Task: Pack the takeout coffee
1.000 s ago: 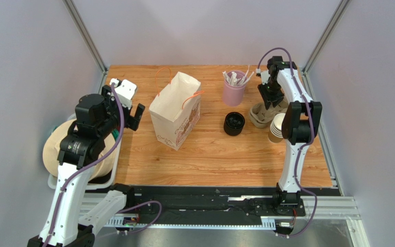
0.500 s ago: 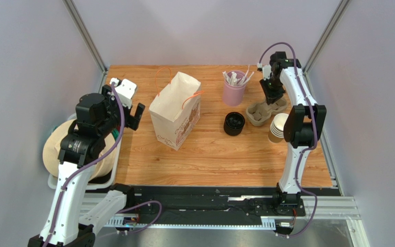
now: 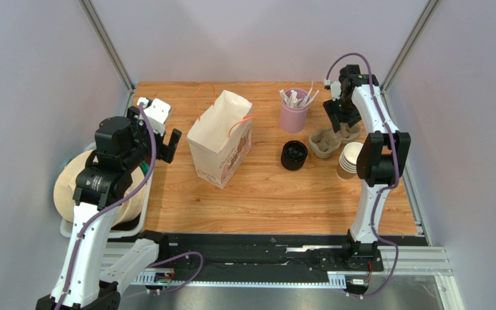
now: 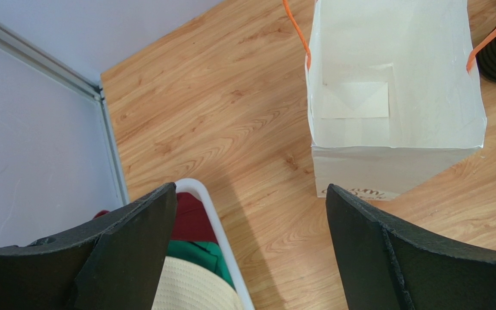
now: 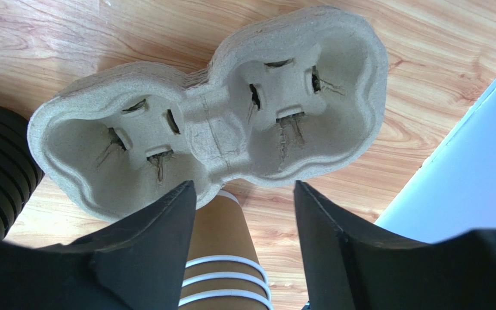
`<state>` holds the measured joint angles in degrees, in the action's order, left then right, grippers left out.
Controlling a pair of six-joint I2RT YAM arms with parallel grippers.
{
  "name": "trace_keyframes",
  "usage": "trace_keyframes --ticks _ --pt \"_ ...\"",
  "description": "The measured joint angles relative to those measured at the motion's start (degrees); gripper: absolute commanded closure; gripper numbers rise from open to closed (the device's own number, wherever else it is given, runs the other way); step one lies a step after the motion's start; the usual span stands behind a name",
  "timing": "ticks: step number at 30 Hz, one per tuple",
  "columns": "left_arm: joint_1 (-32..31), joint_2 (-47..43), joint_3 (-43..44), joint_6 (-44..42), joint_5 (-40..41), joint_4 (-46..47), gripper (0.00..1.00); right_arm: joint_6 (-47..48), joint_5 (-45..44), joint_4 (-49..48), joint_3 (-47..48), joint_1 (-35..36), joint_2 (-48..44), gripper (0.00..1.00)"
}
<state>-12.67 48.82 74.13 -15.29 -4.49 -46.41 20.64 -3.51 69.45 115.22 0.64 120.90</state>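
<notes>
Near the desk's far right corner, the right gripper (image 3: 342, 123) is held, fingers apart, over a two-well moulded pulp carrier (image 3: 327, 142). Its slit wells are shown only by the wrist view. The left gripper (image 4: 247, 200), fingers spread, is held at the left edge, where the orange-handled kraft paper bag's (image 4: 393, 97) white interior is revealed. The takeout coffee cannot be located in any view.

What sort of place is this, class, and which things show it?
Probably a robot test cell staged as a takeaway coffee counter. Bare grey walls enclose a wood table that holds a paper bag, a cup carrier and stacked cups.
</notes>
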Motion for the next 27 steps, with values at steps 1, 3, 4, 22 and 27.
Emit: trace_keyframes --ticks 1,3,4,22,27 --pt "0.04 0.00 0.00 0.00 -0.02 0.00 0.06 0.20 0.11 0.09 0.02 0.07 0.11 0.35" --pt "0.07 0.00 0.00 0.00 -0.02 0.00 0.06 0.42 0.11 0.13 0.04 0.17 0.61 0.35" --pt "0.07 0.00 0.00 0.00 -0.04 0.00 0.06 0.46 0.11 0.15 0.09 0.24 0.98 0.35" --pt "0.85 -0.02 -0.61 0.04 -1.09 0.04 0.06 1.97 0.13 1.09 1.73 1.46 5.60 0.43" --pt "1.14 -0.02 -0.61 0.09 -1.14 0.02 0.06 2.19 0.61 1.29 1.77 1.46 5.70 0.48"
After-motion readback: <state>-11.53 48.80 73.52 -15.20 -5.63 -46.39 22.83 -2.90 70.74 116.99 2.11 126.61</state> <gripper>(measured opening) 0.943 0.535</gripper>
